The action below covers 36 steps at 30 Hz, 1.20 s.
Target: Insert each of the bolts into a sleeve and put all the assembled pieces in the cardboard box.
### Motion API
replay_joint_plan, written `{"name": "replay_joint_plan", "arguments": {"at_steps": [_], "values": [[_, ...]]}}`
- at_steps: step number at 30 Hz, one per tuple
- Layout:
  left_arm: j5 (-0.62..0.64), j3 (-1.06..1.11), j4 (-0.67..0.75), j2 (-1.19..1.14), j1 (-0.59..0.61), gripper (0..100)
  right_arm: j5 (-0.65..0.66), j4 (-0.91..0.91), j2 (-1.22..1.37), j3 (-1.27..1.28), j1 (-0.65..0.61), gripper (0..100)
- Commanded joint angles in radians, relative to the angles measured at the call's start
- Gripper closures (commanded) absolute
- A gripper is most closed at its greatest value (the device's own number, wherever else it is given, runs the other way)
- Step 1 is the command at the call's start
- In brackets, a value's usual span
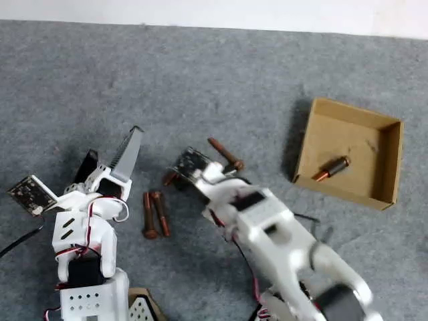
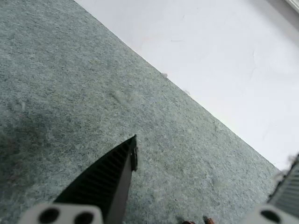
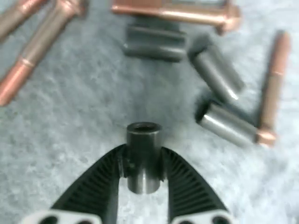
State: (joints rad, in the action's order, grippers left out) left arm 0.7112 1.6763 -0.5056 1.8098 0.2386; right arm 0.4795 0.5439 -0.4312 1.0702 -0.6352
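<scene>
Right fingers (image 3: 100, 186) pinch a sleeve (image 3: 142, 154) (seemingly upright); left fingers (image 2: 110, 177) gape.

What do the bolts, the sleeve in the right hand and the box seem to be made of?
The bolts: probably copper-plated metal, by their reddish sheen. The sleeve: dark metal, perhaps steel, with a dull grey gloss. The box: brown cardboard, matte, with plain folded walls.

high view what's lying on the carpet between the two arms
Two bolts, side by side on the grey carpet, between the left arm and right arm, in the high view.
</scene>
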Motion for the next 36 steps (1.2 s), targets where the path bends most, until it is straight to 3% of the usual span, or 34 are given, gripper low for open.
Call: {"name": "replay_joint_plan", "arguments": {"at_steps": [1,4,8,11,13,20,26,36], "values": [[-0.008,0.005,0.0,0.008,-0.019,55,-0.072,-0.061,-0.232,0.113,0.053,99.4],[-0.094,0.005,-0.006,0.007,-0.111,58,-0.089,-0.061,-0.351,0.133,0.079,99.4],[-0.296,0.001,-0.061,0.007,-0.245,82,-0.091,-0.056,-0.42,0.151,0.084,99.4],[-0.384,-0.019,-0.06,0.007,-0.228,95,-0.087,-0.058,-0.427,0.177,0.085,99.4],[-0.393,-0.022,-0.066,0.007,-0.22,94,-0.089,-0.058,-0.427,0.177,0.101,99.4],[-0.393,-0.038,-0.221,0.007,-0.305,75,-0.091,-0.059,-0.427,0.185,0.15,99.4],[-0.434,-0.041,-0.232,0.005,-0.352,81,-0.092,-0.056,-0.427,0.197,0.151,99.4],[-0.46,-0.054,-0.23,0.005,-0.355,81,-0.092,-0.058,-0.429,0.228,0.151,99.4]]}}
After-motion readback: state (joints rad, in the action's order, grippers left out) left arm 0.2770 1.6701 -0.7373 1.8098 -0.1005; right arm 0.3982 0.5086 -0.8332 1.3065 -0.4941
